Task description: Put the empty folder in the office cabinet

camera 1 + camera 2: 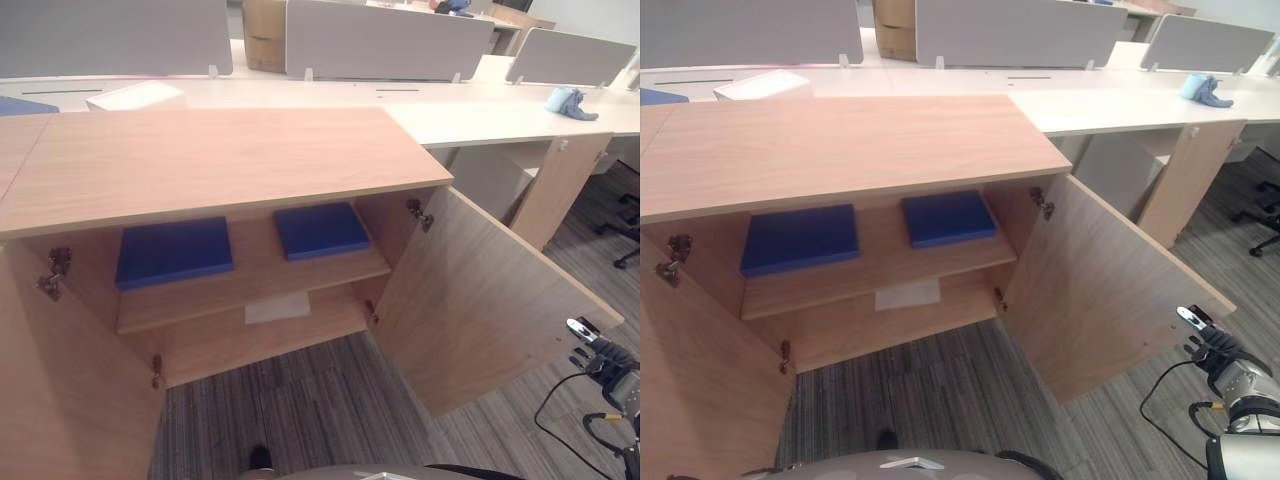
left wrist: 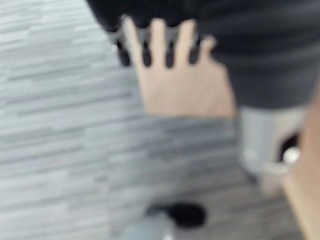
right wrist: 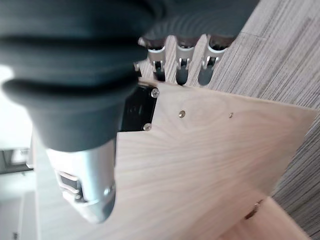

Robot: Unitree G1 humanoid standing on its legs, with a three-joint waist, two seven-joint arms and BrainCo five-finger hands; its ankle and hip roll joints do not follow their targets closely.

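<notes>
Each robot hand (image 3: 180, 60) has silver fingers (image 2: 159, 42) with dark tips and a dark ribbed cover over its back and wrist.

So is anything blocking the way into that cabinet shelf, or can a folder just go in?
Nothing visible blocks it. Both doors of the office cabinet are swung wide open, the right door included, and the shelf has bare wood between and in front of the two blue folders already lying on it.
</notes>
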